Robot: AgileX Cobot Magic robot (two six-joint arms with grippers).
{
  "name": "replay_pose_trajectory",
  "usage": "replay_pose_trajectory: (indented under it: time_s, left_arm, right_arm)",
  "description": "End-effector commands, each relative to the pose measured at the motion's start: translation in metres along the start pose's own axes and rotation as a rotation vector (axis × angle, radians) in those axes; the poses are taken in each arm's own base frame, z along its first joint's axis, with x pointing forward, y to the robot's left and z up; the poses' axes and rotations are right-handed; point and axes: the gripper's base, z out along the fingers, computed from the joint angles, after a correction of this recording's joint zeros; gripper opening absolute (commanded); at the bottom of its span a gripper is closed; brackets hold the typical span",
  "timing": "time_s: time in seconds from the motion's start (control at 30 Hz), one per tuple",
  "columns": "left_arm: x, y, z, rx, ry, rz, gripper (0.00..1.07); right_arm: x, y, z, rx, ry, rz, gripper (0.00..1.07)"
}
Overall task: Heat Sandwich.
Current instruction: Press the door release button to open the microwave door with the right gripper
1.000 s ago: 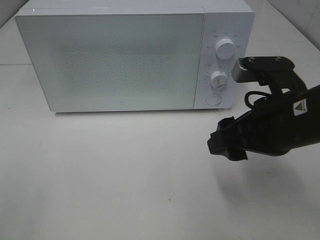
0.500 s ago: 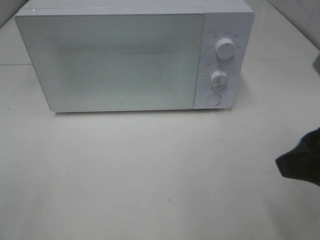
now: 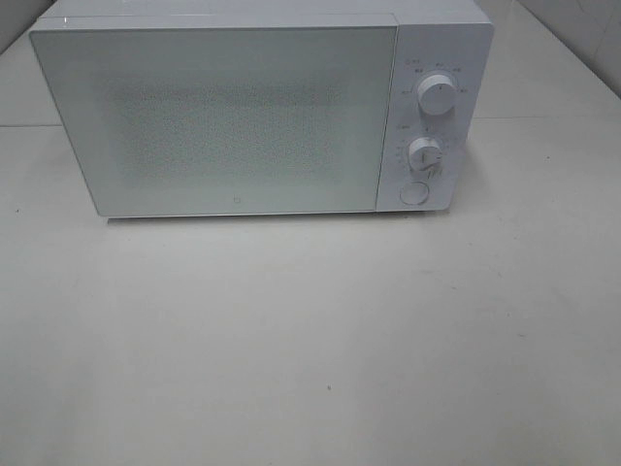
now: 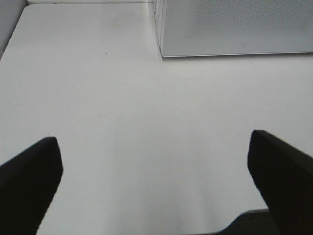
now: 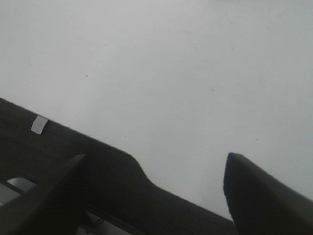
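While the microwave (image 3: 243, 116) stands toward the far edge of the tabletop (image 3: 291, 340), its door (image 3: 223, 126) is shut flat. The door's speckled, frosted panel lets nothing inside be made out. The sandwich shows in no view, and I cannot tell whether it lies behind that door. On the panel at the microwave's right end sit the upper dial (image 3: 439, 95), the lower dial (image 3: 425, 153) and the round button (image 3: 414, 192), all apart from any gripper.

The left gripper (image 4: 154, 138) hangs over the near-left part of the tabletop. Its two black fingers (image 4: 29, 176) are spread wide, with only bare white surface between them. It holds nothing and touches nothing that can be seen. The microwave's front-left corner lies ahead of it, well apart.

The right gripper (image 5: 155, 157) is likewise spread. Its dark fingers (image 5: 259, 191) stand well apart over plain tabletop, with nothing gripped between them. Beneath it a dark strip (image 5: 98, 166) with a rough texture runs along the table's edge and bears a small pale tag (image 5: 39, 125). Whether the fingers touch that strip cannot be told from this view.
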Motion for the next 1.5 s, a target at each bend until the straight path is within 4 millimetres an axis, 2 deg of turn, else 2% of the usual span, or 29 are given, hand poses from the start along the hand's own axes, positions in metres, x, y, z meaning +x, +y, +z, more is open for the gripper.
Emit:
replay_pose_trajectory:
  time_s: [0.03,0.23,0.67,0.83,0.97,1.5]
  left_arm:
    - [0.001,-0.001,-0.002,0.001,-0.021,-0.008,0.98]
    - [0.001,-0.001,-0.002,0.001,-0.021,-0.008,0.98]
    - [0.001,-0.001,-0.002,0.001,-0.021,-0.008,0.98]
    - [0.001,-0.001,-0.002,0.001,-0.021,-0.008,0.98]
    - [0.001,-0.001,-0.002,0.001,-0.021,-0.008,0.98]
    - [0.001,-0.001,-0.002,0.001,-0.021,-0.008,0.98]
  right_arm:
    - [0.011,-0.006,-0.008,0.070,-0.049,0.042,0.74]
    - [0.032,-0.009,-0.009,0.171,-0.131,0.110,0.74]
    - [0.053,-0.004,-0.025,0.308,-0.352,0.206,0.74]
    - [0.052,-0.004,-0.024,0.325,-0.371,0.213,0.74]
    - [0.050,-0.006,-0.017,0.325,-0.389,0.196,0.74]
    - [0.050,-0.005,-0.018,0.326,-0.391,0.188,0.74]
